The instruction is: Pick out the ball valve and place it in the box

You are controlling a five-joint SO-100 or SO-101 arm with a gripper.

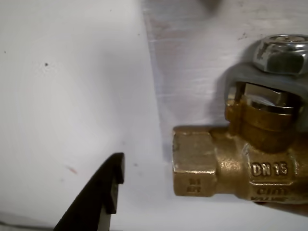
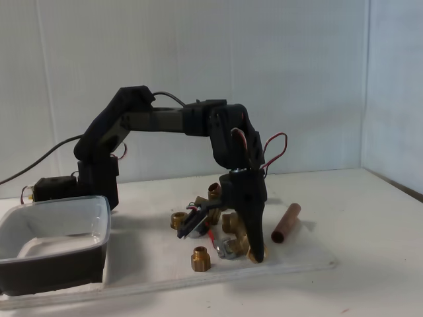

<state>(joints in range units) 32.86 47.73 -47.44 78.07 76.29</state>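
Ball valve [image 1: 240, 168] — bore axis left-right

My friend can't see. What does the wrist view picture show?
A brass ball valve marked DN 15, with a silvery nut on top, lies on a white surface at right. One black gripper fingertip pokes in at lower left, not touching it.

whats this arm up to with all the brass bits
The arm's gripper is down among loose fittings on the table, right at the ball valve. The wrist view shows one finger beside the valve with a gap between them, so it is not gripped yet. The box sits apart at the left of the fixed view.
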